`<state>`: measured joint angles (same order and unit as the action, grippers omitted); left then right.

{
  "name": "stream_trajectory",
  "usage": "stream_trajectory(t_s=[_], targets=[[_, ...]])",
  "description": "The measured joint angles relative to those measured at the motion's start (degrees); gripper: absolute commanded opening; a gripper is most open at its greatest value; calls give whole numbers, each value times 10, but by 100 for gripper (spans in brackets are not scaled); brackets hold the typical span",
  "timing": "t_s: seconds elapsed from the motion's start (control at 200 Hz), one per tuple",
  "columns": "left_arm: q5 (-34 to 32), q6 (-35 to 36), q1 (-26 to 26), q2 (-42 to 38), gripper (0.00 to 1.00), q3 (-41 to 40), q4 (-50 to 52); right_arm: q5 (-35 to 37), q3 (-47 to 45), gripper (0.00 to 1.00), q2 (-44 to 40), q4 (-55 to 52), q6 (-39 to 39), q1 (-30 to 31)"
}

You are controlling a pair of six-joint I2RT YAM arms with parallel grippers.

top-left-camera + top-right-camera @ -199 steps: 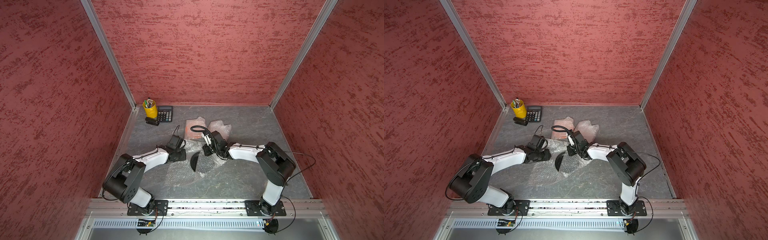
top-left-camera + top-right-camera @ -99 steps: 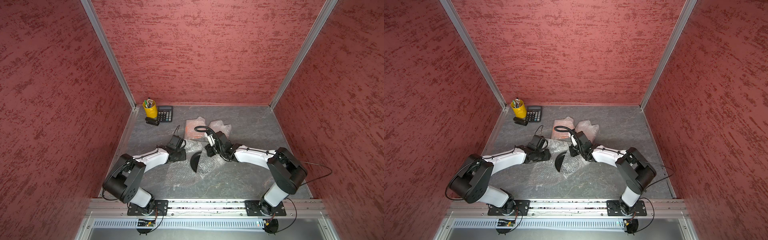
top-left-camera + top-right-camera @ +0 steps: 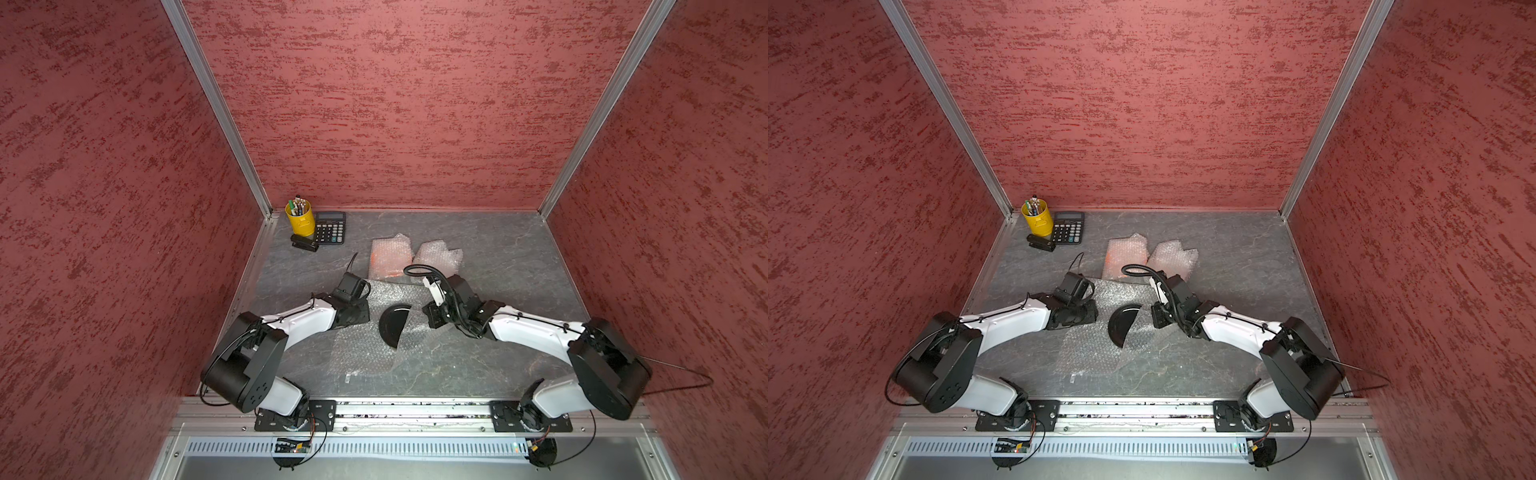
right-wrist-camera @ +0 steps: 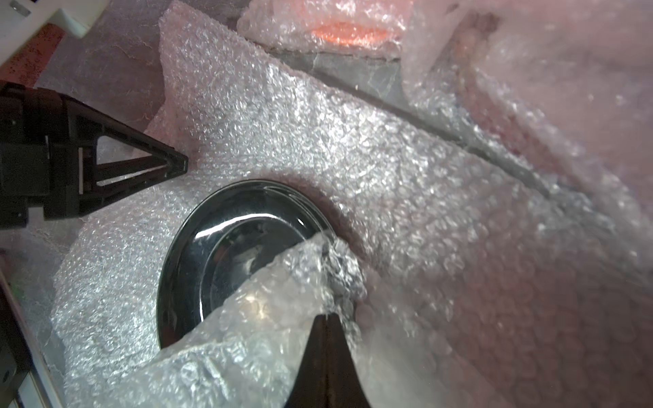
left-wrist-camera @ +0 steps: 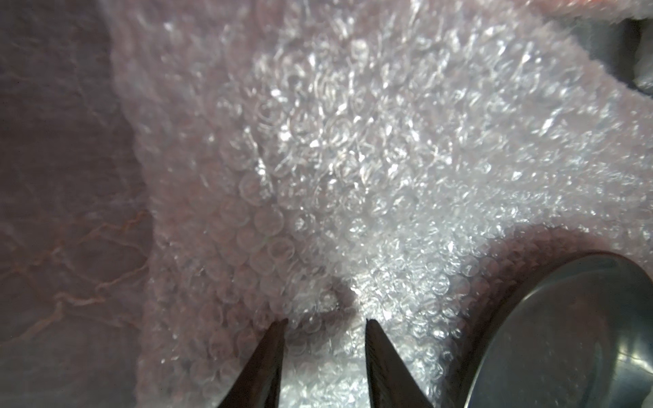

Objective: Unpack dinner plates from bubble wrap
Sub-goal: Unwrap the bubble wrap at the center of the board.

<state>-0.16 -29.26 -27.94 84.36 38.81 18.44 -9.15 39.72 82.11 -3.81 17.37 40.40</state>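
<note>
Starting at the left, our left gripper has not moved over the last second. Its jaws are parted with nothing between them, and the tips are down on the spread bubble wrap beside the plate. We cannot tell how hard they press. We read this as pinning the sheet down. Next to it, the black plate lies on that sheet in the middle of the table, in the same spot as a second ago. About half of its glossy face is bare, and the other half is under a lifted flap of wrap. The change is on the right. Our right arm has swung its elbow outward, and the right gripper has drawn back toward the near rail. It is clenched on the edge of that flap and takes the flap along. In the right wrist view the pinched plastic rises off the plate's rim in a crumpled ridge. We judge from this that the peel is working, since the wrap is coming away while the plate stays put, so the first plate looks close to free. Further back, the orange parcel and the second parcel beside it are wrapped and untouched, so most of the unpacking is still ahead of us.
</note>
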Motion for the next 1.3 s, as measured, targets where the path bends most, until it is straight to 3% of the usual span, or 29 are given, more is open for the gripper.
stream_trajectory(t_s=[0.706,0.962,1.303], targets=[[-8,-9,0,-4,40,-3,0,14,-143,0,-168,-56,127,1],[-14,-9,0,-4,40,-3,0,50,-169,14,-229,-86,172,6],[-17,-9,0,-8,40,-3,5,172,-169,35,-291,-159,235,7]])
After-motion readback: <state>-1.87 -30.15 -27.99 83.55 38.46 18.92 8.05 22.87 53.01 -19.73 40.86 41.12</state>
